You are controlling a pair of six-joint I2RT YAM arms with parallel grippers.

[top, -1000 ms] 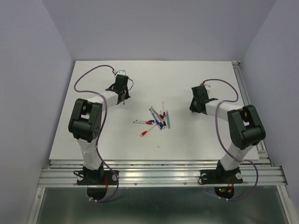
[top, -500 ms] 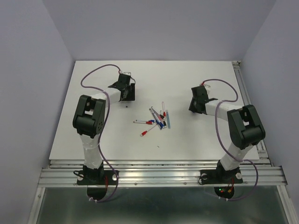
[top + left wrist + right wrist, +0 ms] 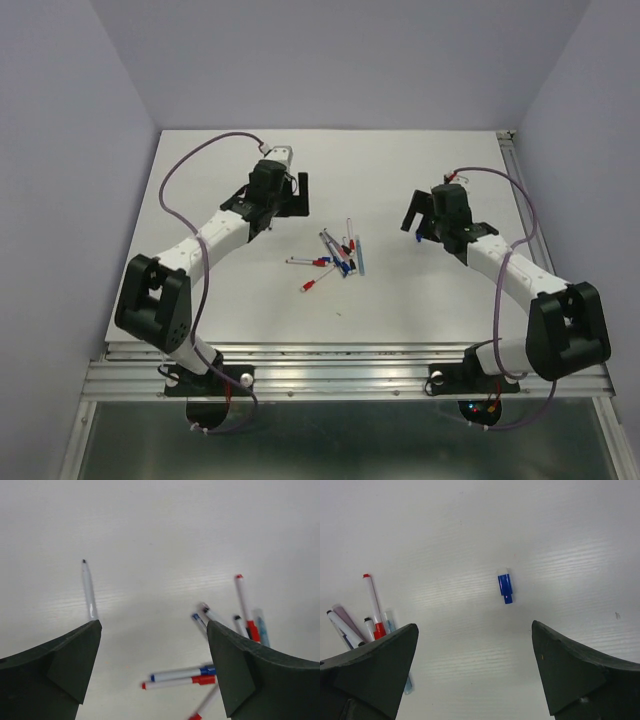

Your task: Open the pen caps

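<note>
From the top view, my left gripper [image 3: 288, 196] sits left of and a little farther than the pens [image 3: 338, 256], and my right gripper [image 3: 420, 213] sits to their right. Both are spread wide and hold nothing. The pens lie in a loose, crossed heap mid-table [image 3: 430, 300]. To do this well, I'd choose an outlying pen, pinch its barrel with one claw and the cap with the other, then pull straight along its axis. In the left wrist view, a lone pen [image 3: 89, 592] with a slim glossy white barrel and black tip lies apart from the heap, its cap already off. In the right wrist view, a stubby blue cap [image 3: 505, 587] of hard plastic with a clear end lies alone on the matte, faintly streaked white surface
</note>
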